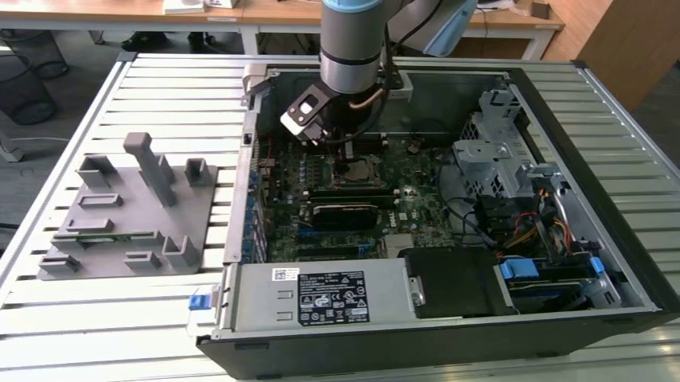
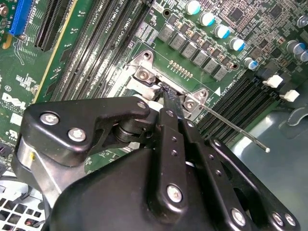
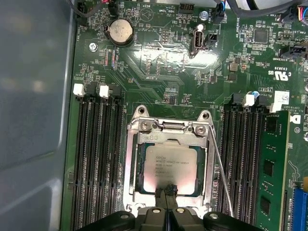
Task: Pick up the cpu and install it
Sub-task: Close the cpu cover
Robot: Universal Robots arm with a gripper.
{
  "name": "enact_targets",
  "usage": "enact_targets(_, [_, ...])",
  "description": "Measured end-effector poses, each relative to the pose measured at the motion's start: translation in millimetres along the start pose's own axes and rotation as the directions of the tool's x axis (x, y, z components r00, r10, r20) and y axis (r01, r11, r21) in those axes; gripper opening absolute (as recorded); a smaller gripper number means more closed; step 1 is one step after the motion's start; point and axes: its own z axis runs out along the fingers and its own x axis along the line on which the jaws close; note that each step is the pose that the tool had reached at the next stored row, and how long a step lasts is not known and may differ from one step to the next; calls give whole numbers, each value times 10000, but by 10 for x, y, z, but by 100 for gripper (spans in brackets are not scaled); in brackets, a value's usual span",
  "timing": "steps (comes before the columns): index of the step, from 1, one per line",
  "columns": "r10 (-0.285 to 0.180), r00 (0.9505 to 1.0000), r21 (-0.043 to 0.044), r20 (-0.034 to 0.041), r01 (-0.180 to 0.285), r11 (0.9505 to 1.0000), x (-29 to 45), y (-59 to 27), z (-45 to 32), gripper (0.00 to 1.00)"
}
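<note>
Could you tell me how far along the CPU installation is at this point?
Done: the cpu lies flat inside the motherboard socket, within the open computer case. In hand: the gripper, fingers together, sits at the cpu's edge in the first wrist view; whether it touches is unclear. Left: the socket's wire lever slants out over the memory slots, seemingly not latched.

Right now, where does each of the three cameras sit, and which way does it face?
Exterior view: off the arm, looking down into the open computer case; the arm shows.
First wrist view: at the wrist, straight down on the cpu in its socket; gripper tips show.
Second wrist view: at the wrist, slanting along the gripper's body toward the socket.
Both wrist views share gripper and socket.
</note>
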Motion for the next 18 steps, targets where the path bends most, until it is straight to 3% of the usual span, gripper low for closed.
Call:
enact_targets(8, [1, 10000, -2, -2, -1, 10000, 0, -1, 9, 11])
enact_targets(18, [1, 10000, -1, -1, -1, 10000, 1, -10, -36, 11])
